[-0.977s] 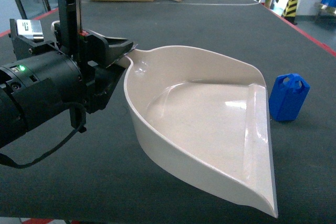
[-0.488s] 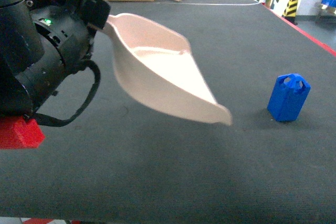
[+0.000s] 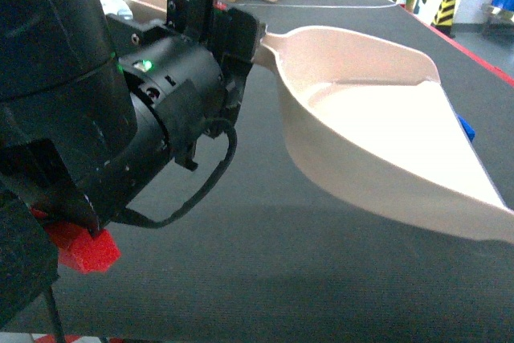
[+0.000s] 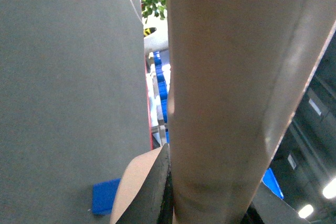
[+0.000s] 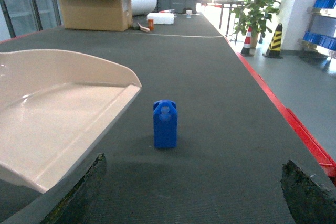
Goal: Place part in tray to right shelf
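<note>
One arm's left gripper (image 3: 241, 38) clenched the tray (image 3: 377, 118) handle; right gripper (image 5: 194, 192) gaped before the part (image 5: 165, 124), needing a centred grasp.

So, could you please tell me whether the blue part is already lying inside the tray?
No, in the right wrist view the blue part stands upright on the dark mat, apart from the tray, whose inside is bare.
</note>
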Tool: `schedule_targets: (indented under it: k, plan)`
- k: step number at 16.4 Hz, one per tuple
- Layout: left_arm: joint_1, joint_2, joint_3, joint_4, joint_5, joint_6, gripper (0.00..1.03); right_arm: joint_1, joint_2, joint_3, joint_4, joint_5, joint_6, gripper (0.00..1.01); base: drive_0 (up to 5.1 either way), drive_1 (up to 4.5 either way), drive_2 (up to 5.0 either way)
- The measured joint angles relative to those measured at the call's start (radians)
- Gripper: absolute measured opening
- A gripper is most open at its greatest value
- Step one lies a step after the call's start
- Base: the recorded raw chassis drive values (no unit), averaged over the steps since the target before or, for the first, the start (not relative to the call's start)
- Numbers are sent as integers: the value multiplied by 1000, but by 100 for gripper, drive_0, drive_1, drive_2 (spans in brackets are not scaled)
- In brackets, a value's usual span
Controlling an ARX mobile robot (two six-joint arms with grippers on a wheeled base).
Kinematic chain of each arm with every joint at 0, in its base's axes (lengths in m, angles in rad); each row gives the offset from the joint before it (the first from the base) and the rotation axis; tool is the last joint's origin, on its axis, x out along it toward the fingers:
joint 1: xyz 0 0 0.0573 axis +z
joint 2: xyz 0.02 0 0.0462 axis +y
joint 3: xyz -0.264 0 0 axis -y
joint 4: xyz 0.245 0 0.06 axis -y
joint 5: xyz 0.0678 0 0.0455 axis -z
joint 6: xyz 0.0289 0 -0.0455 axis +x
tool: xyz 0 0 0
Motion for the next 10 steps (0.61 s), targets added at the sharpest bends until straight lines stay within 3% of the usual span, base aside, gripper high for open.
schedule_targets:
  k: [5,6,7,10]
  plan:
    - [-4,11,-9,0,-4,-60,18,0,1,1,-5,0,-1,98,0,0,0]
    - [-1,11,-9,1,-5,-67,18,-17,74,50,-145,-45,-36,98,0,0,0]
    - [1,11,-9,0,-10,-67,18,-22,232,82,-113,-55,-76,98,0,0,0]
    - [0,11,-9,-1,-5,-69,18,-37,692,157,218,-110,-127,98,0,0,0]
